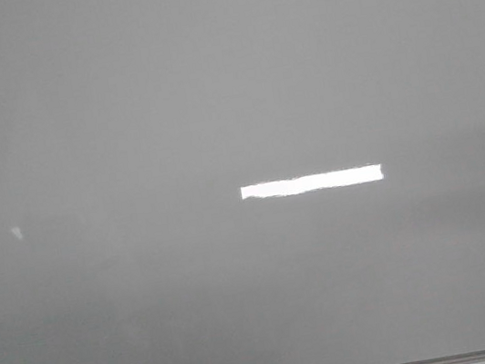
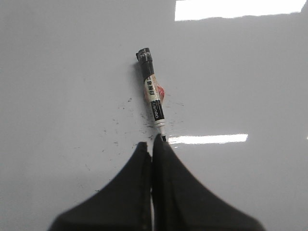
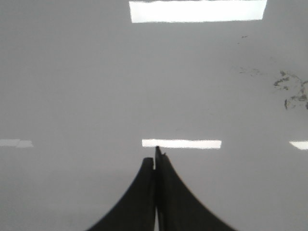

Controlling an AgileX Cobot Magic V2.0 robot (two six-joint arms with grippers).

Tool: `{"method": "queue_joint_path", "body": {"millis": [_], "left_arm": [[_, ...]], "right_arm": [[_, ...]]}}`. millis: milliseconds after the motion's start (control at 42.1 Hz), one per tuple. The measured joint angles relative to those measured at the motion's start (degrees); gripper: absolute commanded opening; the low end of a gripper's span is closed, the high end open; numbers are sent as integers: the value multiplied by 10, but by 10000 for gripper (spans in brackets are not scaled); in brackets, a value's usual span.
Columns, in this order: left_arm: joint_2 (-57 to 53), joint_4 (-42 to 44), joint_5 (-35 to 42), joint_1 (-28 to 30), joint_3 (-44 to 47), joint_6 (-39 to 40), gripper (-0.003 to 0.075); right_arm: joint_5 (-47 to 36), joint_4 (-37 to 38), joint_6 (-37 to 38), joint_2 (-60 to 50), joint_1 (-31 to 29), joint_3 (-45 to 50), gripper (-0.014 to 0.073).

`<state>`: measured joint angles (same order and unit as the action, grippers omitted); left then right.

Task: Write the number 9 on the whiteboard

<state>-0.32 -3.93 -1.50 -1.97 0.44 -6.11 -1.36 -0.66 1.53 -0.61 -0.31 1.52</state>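
My left gripper (image 2: 152, 140) has its jaws pressed together on nothing, tips just short of an uncapped marker (image 2: 153, 92) lying flat on the whiteboard (image 1: 129, 163) among faint ink specks (image 2: 115, 130). My right gripper (image 3: 155, 158) is likewise clenched empty over the board, dark smudges (image 3: 291, 89) off to one side. I see no drawn 9 in any view.

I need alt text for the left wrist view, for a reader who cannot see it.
A black-and-white marker lies on the glossy pale whiteboard, just beyond the left hand, whose dark fingers are pressed shut with nothing held. Small dark smudges surround the marker; no number 9 is written.
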Motion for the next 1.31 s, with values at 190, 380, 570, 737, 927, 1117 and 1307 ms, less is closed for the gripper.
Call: {"method": "queue_joint_path", "body": {"millis": [190, 380, 570, 737, 927, 1117, 1307], "left_arm": [[0, 0, 0, 0, 0, 0, -19], [0, 0, 0, 0, 0, 0, -19], [0, 0, 0, 0, 0, 0, -19], [0, 0, 0, 0, 0, 0, -19], [0, 0, 0, 0, 0, 0, -19], [0, 0, 15, 0, 0, 0, -19], [0, 0, 37, 0, -15, 0, -19]], "right_arm": [[0, 0, 0, 0, 0, 0, -69], [0, 0, 0, 0, 0, 0, -69], [0, 0, 0, 0, 0, 0, -69], [0, 0, 0, 0, 0, 0, -69], [0, 0, 0, 0, 0, 0, -69], [-7, 0, 0, 0, 0, 0, -69], [2, 0, 0, 0, 0, -2, -67]]}}
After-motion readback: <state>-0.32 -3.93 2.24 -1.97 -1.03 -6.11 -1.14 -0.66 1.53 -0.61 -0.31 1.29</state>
